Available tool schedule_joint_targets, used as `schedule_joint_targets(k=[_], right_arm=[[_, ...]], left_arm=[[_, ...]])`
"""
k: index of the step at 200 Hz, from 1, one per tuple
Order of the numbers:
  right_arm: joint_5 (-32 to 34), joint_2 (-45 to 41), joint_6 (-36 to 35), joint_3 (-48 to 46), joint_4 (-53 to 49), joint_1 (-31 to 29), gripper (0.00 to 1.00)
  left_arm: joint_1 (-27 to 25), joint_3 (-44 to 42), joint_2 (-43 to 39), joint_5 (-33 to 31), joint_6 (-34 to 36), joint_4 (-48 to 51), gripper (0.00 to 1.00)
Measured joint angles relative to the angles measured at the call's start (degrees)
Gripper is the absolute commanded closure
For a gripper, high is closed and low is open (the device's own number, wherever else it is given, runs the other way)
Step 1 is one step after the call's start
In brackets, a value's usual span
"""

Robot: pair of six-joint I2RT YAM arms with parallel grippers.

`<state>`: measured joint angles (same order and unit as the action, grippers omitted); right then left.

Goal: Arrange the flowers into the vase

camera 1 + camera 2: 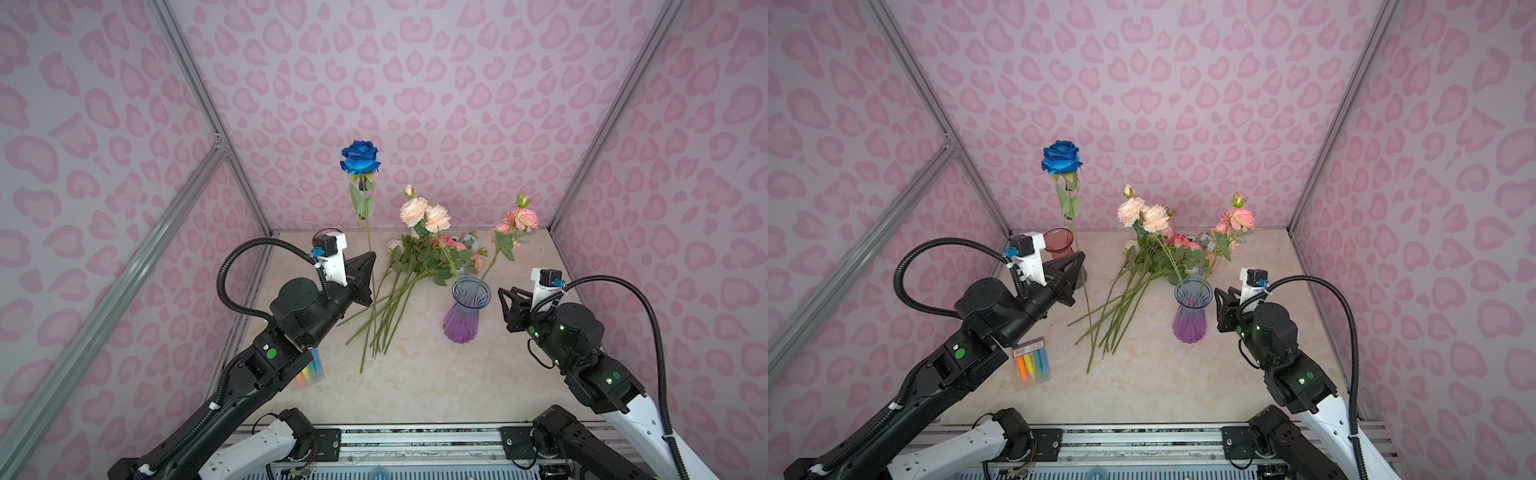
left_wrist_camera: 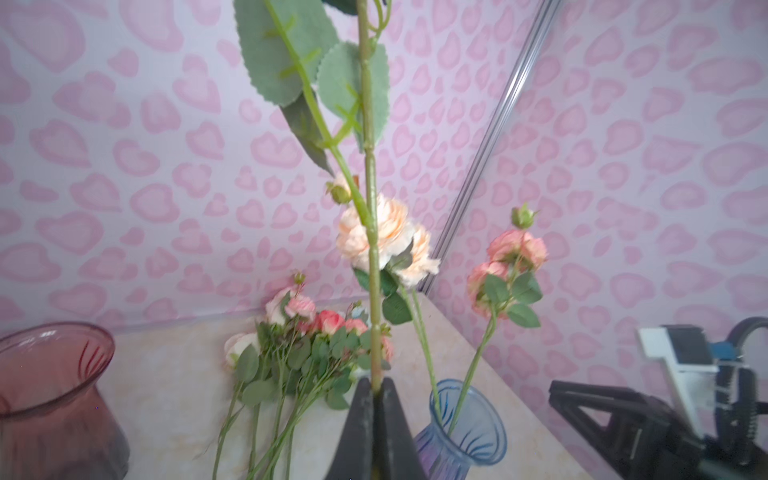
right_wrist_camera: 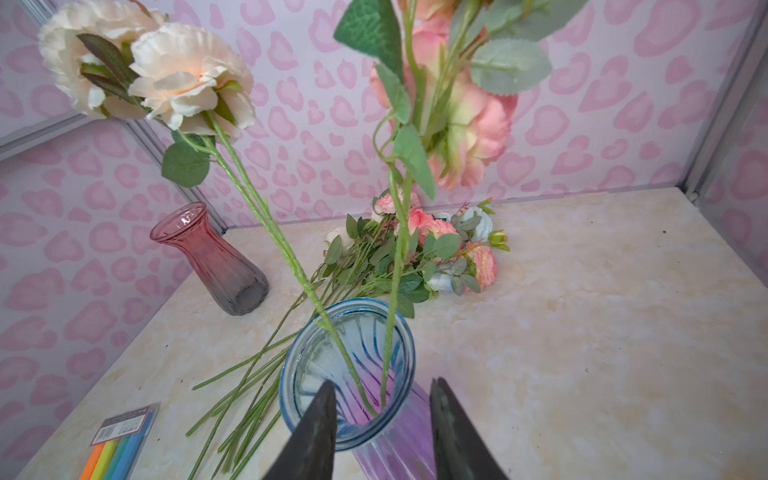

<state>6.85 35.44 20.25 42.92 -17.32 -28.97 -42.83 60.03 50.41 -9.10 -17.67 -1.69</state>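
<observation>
- Bench (image 1: pixel 436 374): marbled cream top.
- Flowers (image 1: pixel 419 253): heap lying flat just left of the vase (image 1: pixel 467 309), with heads behind it and bare stems fanned to its front-left.
- Blue rose (image 1: pixel 360 157): upright, well left of the vase.
- Left tool (image 1: pixel 371 257): jaws pressed together, pinching the blue rose's stem.
- Right tool (image 1: pixel 503 303): just right of the vase, not touching it; jaws spread, holding nothing.
- Vase: blue-to-purple ribbed glass, upright. It holds a peach stem (image 1: pixel 424 212) and a pink stem (image 1: pixel 519 220), which lean apart.
- Red vase (image 1: pixel 1059 243): upright, far left of the vase.
- Marker pack (image 1: pixel 1032 363): flat, front-left of the vase.
</observation>
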Motion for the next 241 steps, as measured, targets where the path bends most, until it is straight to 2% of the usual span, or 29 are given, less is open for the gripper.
schedule_joint_targets(k=[28, 56, 106, 133, 167, 208, 241], right_arm=[[2.99, -1.51, 1.05, -2.36, 1.7, 1.95, 0.6], [3.58, -1.53, 1.88, -3.21, 2.45, 4.52, 0.6], [1.22, -1.31, 4.48, -4.57, 3.87, 8.24, 0.6], [-0.61, -1.95, 5.9, -5.68, 4.13, 8.92, 0.6], [-1.29, -4.42, 6.32, -6.86, 3.82, 9.42, 0.6], [-1.27, -6.4, 6.29, -7.15, 3.56, 10.36, 0.6], [-1.92, -5.86, 6.29, -7.69, 3.34, 10.75, 0.59]], left_arm=[[-2.21, 0.2, 1.97, 3.23, 1.42, -12.26, 0.97], [-5.35, 5.03, 7.78, 6.1, 3.17, -20.17, 0.97], [-13.07, 14.19, 23.3, 8.76, 13.29, -34.27, 0.97], [-13.81, 18.32, 31.67, 8.81, 16.48, -35.78, 0.97], [-14.25, 20.9, 37.75, 9.11, 16.76, -38.62, 0.97], [-14.99, 20.72, 39.78, 9.09, 15.3, -39.08, 0.97], [-15.13, 15.58, 39.76, 7.56, 11.72, -39.91, 0.93]])
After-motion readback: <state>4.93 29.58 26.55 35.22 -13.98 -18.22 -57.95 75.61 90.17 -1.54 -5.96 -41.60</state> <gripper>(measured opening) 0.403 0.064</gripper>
